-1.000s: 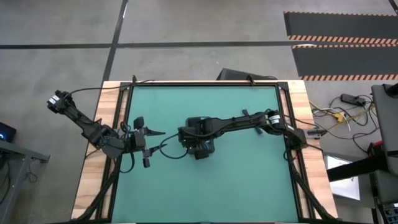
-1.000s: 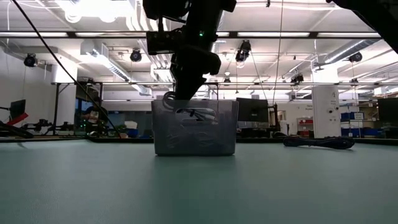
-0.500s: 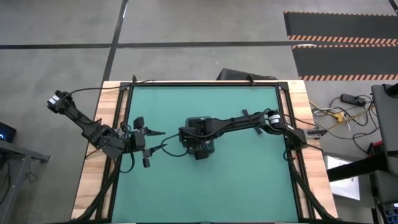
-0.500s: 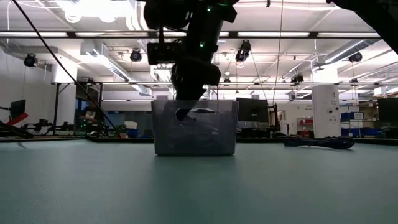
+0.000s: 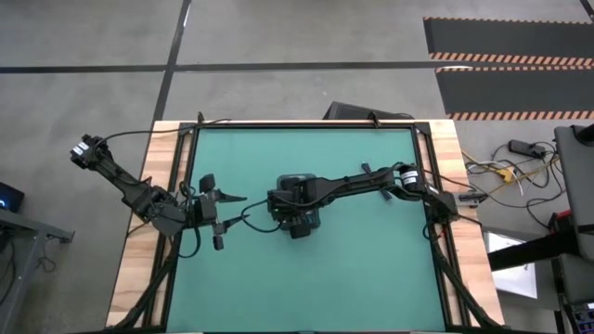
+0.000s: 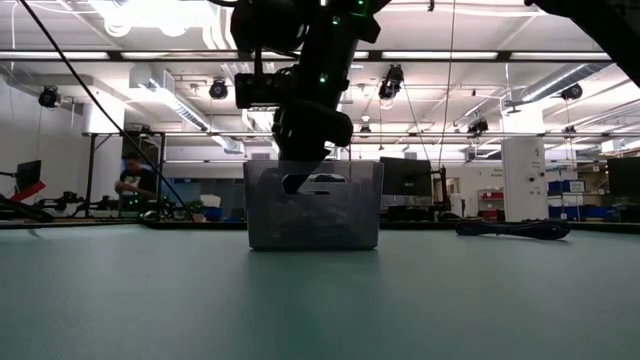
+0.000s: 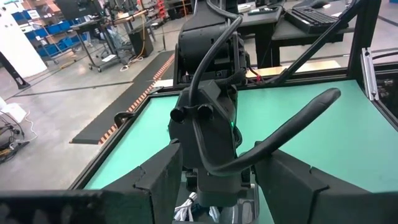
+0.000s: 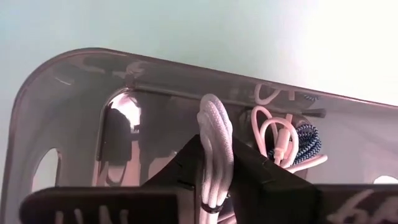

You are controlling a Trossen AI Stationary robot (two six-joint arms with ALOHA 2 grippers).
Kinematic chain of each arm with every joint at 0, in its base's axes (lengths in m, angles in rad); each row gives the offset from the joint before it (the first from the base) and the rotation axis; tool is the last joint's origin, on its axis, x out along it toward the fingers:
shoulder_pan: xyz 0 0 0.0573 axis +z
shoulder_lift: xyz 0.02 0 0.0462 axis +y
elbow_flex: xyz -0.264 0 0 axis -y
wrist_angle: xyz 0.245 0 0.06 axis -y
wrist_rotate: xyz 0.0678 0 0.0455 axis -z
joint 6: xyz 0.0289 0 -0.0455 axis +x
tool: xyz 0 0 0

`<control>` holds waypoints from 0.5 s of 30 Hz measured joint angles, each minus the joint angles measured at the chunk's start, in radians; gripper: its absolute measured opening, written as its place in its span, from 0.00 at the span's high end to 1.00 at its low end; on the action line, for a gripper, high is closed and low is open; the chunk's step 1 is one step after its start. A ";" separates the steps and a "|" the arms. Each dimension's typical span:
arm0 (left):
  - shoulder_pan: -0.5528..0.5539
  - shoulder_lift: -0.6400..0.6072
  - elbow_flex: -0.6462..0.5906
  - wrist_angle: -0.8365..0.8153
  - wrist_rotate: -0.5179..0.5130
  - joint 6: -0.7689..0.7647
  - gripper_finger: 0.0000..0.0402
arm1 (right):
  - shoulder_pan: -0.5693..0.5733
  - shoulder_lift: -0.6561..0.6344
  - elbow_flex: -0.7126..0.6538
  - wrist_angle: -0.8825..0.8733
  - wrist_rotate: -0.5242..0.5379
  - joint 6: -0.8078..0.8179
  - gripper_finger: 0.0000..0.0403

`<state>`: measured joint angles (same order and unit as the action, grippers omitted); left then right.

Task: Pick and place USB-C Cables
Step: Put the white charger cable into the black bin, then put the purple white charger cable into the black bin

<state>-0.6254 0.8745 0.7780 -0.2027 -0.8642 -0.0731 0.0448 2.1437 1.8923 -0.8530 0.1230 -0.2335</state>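
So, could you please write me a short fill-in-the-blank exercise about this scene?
1. The right tool reaches down into the grey ____.
2. Between its fingers sits a bundled cable coloured ____.
3. Seen from above, the table mat is ____.
4. The left tool waits beside the bin, holding ____.

Missing words: bin; white; green; nothing
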 joint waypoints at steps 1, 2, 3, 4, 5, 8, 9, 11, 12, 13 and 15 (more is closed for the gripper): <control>0.000 0.000 0.000 0.000 0.000 0.000 0.55 | 0.000 0.000 0.000 0.001 0.000 0.000 0.86; 0.000 0.000 0.000 0.000 0.000 0.000 0.55 | 0.000 0.000 0.000 0.001 0.000 0.000 0.84; 0.000 0.000 0.000 0.000 0.000 0.000 0.55 | 0.000 0.000 0.000 0.002 0.000 -0.001 0.83; 0.000 0.000 0.000 0.000 0.000 0.000 0.55 | 0.000 0.000 0.000 0.002 0.000 -0.002 0.81; 0.000 0.000 0.000 0.000 0.000 0.000 0.55 | 0.000 0.000 0.000 0.002 0.000 -0.002 0.80; 0.000 0.000 0.000 0.000 0.000 0.000 0.55 | 0.000 0.000 0.000 0.002 0.000 -0.002 0.75; 0.000 0.000 0.000 0.000 0.000 0.000 0.55 | 0.000 0.000 0.000 0.002 0.000 0.000 0.74; 0.000 0.000 0.000 0.000 0.000 0.000 0.55 | 0.000 0.000 0.000 0.002 0.000 0.013 0.71; 0.000 0.000 0.000 0.000 0.000 0.000 0.55 | 0.000 0.000 0.000 0.000 0.000 0.019 0.71; 0.000 0.000 0.000 0.000 0.000 0.000 0.55 | 0.000 0.000 0.000 -0.002 0.000 0.023 0.70; 0.000 0.000 0.000 -0.001 0.000 0.000 0.55 | 0.000 -0.005 0.000 -0.005 0.000 0.023 0.70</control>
<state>-0.6254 0.8745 0.7780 -0.2035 -0.8642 -0.0732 0.0448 2.1390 1.8923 -0.8581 0.1230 -0.2100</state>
